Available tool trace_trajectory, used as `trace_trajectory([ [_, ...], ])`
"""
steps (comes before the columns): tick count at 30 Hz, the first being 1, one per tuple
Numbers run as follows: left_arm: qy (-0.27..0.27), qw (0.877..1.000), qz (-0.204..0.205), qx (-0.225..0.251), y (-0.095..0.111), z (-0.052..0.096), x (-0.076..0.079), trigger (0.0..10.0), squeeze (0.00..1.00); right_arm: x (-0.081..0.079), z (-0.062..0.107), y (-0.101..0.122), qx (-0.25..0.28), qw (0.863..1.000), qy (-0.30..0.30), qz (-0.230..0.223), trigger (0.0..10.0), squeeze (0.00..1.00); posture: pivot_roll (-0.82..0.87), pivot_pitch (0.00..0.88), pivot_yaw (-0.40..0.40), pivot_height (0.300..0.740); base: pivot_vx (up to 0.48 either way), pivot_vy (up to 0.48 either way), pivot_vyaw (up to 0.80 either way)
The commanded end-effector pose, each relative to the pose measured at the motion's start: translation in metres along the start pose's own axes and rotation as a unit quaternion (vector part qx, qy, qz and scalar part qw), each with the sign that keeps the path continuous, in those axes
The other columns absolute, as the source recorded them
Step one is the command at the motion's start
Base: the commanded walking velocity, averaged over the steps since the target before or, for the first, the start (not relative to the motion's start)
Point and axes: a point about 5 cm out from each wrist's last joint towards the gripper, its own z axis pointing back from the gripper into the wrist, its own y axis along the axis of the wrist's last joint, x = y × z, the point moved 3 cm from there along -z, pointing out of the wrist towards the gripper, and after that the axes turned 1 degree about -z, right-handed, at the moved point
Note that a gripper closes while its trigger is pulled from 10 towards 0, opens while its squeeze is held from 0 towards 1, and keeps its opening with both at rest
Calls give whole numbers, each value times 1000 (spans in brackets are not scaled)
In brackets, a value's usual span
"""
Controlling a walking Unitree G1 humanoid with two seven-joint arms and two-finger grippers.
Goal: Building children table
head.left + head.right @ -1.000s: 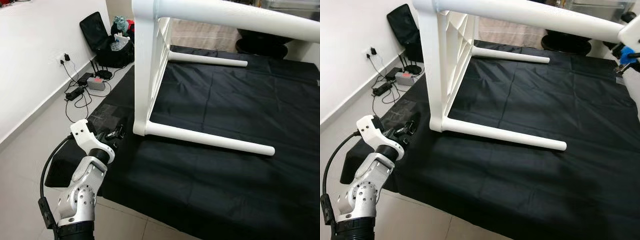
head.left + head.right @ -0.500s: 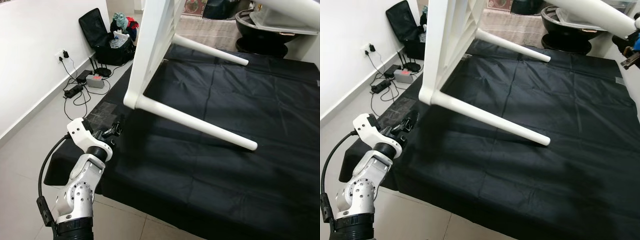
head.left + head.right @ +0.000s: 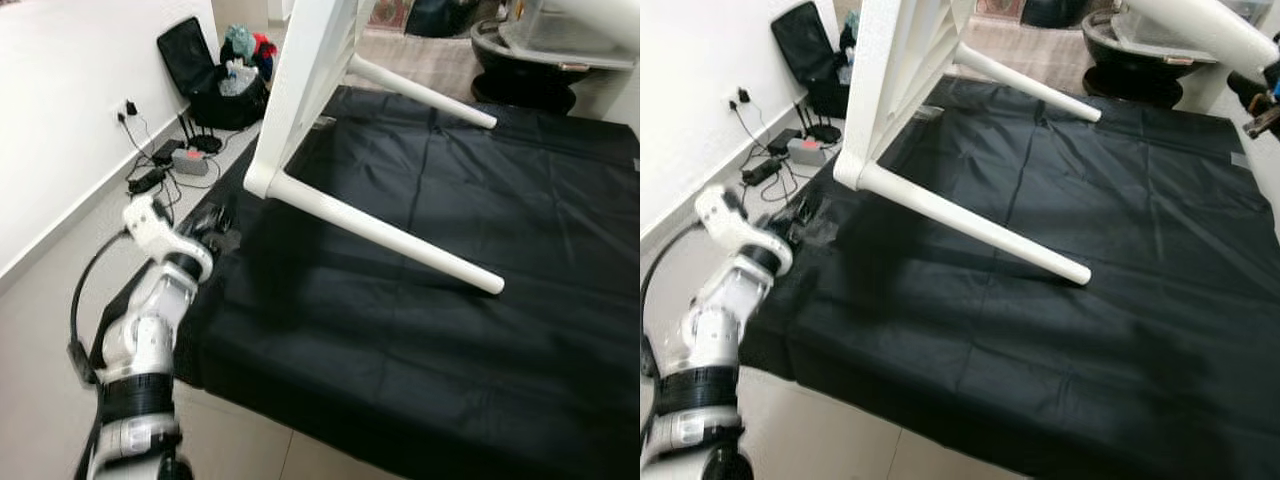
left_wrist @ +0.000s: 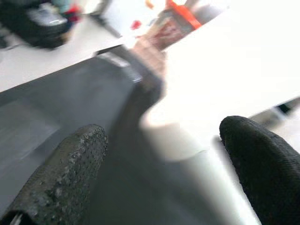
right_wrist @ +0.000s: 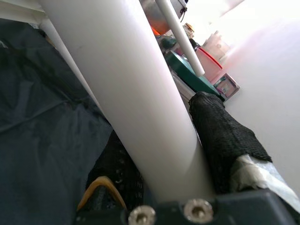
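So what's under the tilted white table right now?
A black sheet lies under the table, spread over a raised table top. One leg tip rests on it. The right fingers are closed round another leg. What the sheet covers is hidden.

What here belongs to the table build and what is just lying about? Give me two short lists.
Part of the job:
- white table, tilted up on the black sheet
- table leg, with the right gripper shut on it
- left gripper, jaws open, near the table's lower corner

Lying about:
- black bag
- cables and chargers by the wall
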Motion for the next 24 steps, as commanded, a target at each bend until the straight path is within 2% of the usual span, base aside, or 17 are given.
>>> trace_trajectory([
  [1, -4, 1000, 4, -16, -8, -1, -3, 10000, 0, 0, -2, -1, 20, 993, 9, -112, 10000, 0, -99, 83, -1, 740, 0, 0, 0],
  [3, -33, 999, 6, -29, -11, -12, 10, 10000, 0, 0, -2, 2, 24, 993, 10, -114, 10000, 0, -101, 85, -4, 740, 0, 0, 0],
  [7, -42, 998, 20, -38, -15, -17, 13, 10000, 0, -1, -2, 4, 28, 993, 11, -116, 10000, 0, -104, 88, -2, 740, 0, 0, 0],
  [15, -19, 996, 74, -52, -26, -28, -3, 10000, 0, -2, -1, 10, 34, 992, 15, -118, 10000, 0, -104, 90, -5, 740, 0, 0, 0],
  [24, -23, 995, 84, -51, -25, -35, -5, 10000, 0, -4, 1, 12, 35, 992, 20, -118, 10000, 0, -115, 92, -6, 740, 0, 0, 0],
])
